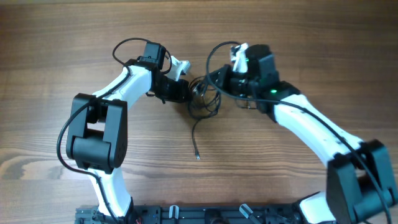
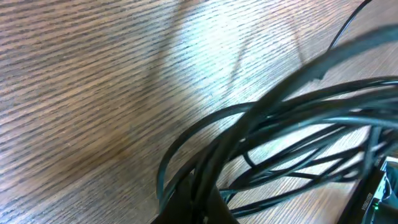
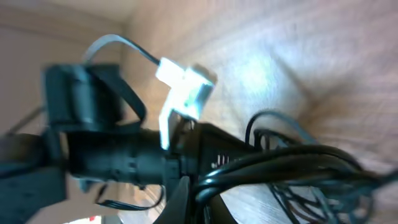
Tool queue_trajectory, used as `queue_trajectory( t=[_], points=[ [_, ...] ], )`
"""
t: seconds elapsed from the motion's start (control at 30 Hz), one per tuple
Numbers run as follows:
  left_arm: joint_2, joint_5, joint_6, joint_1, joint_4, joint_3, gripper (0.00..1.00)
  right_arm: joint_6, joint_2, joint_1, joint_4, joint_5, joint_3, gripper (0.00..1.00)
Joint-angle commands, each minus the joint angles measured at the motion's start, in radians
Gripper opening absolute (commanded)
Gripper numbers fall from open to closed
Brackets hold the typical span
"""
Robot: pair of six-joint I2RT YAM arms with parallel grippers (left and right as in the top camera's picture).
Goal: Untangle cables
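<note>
The cables are a bundle of thin black cords in loose loops at the table's middle, between my two grippers. One loose end with a small plug trails toward the front. My left gripper is shut on the bundle's left side; in the left wrist view the cords run out from between its fingertips. My right gripper is shut on the bundle's right side; in the right wrist view several cords pass between its fingers, with the left arm just beyond.
The wooden table lies all around. The arms' own thicker black wires loop above each wrist. The arm bases stand at the front edge.
</note>
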Motion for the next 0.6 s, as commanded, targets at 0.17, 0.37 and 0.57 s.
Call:
queue_trajectory(
  t=[0.17,0.37,0.57],
  points=[
    [0.012,0.007,0.003,0.003,-0.001,-0.006,0.04,-0.005,-0.046,-0.064,-0.044,0.011,0.004,0.04],
    [-0.010,0.237,0.039,0.003,-0.005,-0.006,0.04,0.021,-0.046,-0.107,-0.053,0.026,0.004,0.04],
    [-0.117,0.332,0.055,0.003,0.005,-0.005,0.04,0.149,-0.046,-0.187,-0.091,0.038,0.004,0.04]
  ],
)
